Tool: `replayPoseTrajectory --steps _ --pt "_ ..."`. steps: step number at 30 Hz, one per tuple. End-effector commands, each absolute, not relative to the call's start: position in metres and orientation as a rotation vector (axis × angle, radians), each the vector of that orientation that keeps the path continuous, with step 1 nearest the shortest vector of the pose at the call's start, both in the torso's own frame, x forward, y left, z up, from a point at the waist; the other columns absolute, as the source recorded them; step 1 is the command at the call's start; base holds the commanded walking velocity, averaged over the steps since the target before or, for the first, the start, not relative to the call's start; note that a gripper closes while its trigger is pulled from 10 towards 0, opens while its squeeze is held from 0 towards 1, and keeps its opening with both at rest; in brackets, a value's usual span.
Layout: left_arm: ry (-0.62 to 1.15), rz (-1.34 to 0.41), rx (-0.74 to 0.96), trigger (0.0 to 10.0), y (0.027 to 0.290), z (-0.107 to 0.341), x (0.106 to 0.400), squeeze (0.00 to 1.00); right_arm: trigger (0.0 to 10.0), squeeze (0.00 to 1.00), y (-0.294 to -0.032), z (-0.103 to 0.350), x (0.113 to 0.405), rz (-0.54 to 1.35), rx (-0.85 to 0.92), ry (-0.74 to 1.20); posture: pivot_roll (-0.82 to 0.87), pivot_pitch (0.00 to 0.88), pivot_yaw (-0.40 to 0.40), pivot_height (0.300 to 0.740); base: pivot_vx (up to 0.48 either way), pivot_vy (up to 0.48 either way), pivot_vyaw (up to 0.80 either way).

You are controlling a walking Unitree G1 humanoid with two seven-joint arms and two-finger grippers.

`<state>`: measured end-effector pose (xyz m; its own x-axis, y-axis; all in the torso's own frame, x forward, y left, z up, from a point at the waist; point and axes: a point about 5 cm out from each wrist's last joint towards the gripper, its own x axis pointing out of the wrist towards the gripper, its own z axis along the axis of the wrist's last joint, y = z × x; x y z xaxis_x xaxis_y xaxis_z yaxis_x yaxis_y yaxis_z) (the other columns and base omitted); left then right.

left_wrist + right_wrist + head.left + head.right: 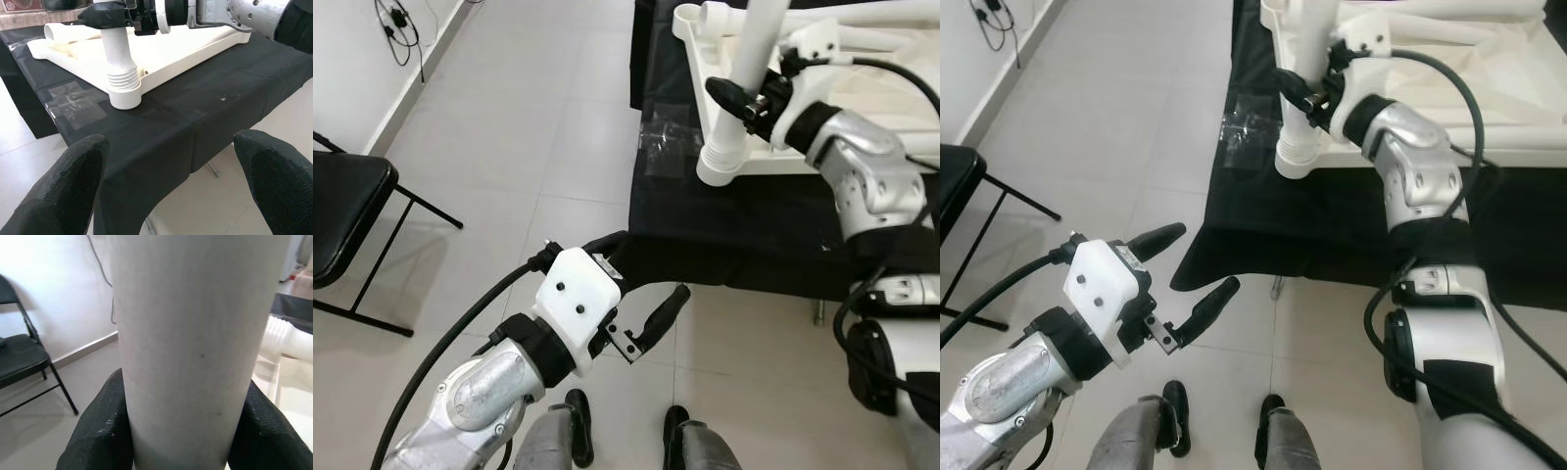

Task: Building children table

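The right gripper (744, 103) pinched a white table leg (744, 88) between its fingers, holding it upright at the corner of the white tabletop (822, 157) on the black-covered bench (744, 225). The left gripper (641, 284) hovered over the floor, fingers spread.

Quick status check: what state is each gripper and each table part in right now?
Right gripper: shut on white plastic table leg.
White plastic table leg: upright, foot at corner of white tabletop.
White tabletop: flat on black cloth.
Left gripper: open, empty, above floor.
Black folding chair: unfolded.
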<state>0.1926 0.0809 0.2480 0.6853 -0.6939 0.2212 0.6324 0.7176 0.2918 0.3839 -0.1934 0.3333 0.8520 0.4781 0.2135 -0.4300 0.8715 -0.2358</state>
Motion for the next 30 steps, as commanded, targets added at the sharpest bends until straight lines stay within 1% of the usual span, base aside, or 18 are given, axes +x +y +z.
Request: replayPoseTrajectory --steps 1,7,14,17,22,25,28,30 --pt "-0.324 -0.770 0.212 10.0 0.080 0.245 0.189 0.00 10.0 0.00 -0.203 0.286 0.389 0.421 -0.132 -0.070 0.12 0.337 -0.020 0.740 0.000 0.000 0.00" --pt "-0.326 -0.775 0.212 10.0 0.080 0.245 0.189 0.00 10.0 0.00 -0.201 0.281 0.388 0.343 -0.065 -0.069 0.13 0.335 -0.019 0.740 0.000 0.000 0.00" --pt "-0.329 -0.774 0.214 10.0 0.080 0.245 0.189 0.00 10.0 0.00 -0.200 0.276 0.384 0.290 -0.036 -0.072 0.13 0.335 -0.017 0.740 0.000 0.000 0.00" --pt "-0.328 -0.773 0.217 10.0 0.081 0.246 0.190 0.00 10.0 0.00 -0.192 0.265 0.375 0.278 -0.016 -0.071 0.12 0.336 -0.010 0.740 0.000 0.000 0.00" --pt "-0.329 -0.776 0.217 10.0 0.081 0.246 0.190 0.00 10.0 0.00 -0.186 0.258 0.369 0.280 -0.016 -0.059 0.12 0.335 -0.008 0.740 0.000 0.000 0.00" --pt "-0.334 -0.782 0.216 10.0 0.081 0.247 0.191 0.00 10.0 0.00 -0.177 0.248 0.363 0.240 -0.004 -0.023 0.12 0.332 -0.006 0.740 0.000 0.000 0.00" --pt "-0.335 -0.782 0.217 10.0 0.081 0.247 0.192 0.00 10.0 0.00 -0.174 0.246 0.361 0.222 0.009 -0.013 0.12 0.331 -0.006 0.740 0.000 0.000 0.00" --pt "-0.336 -0.781 0.218 10.0 0.081 0.247 0.192 0.00 10.0 0.00 -0.170 0.240 0.359 0.157 0.023 0.036 0.12 0.330 -0.007 0.740 0.000 0.000 0.00"
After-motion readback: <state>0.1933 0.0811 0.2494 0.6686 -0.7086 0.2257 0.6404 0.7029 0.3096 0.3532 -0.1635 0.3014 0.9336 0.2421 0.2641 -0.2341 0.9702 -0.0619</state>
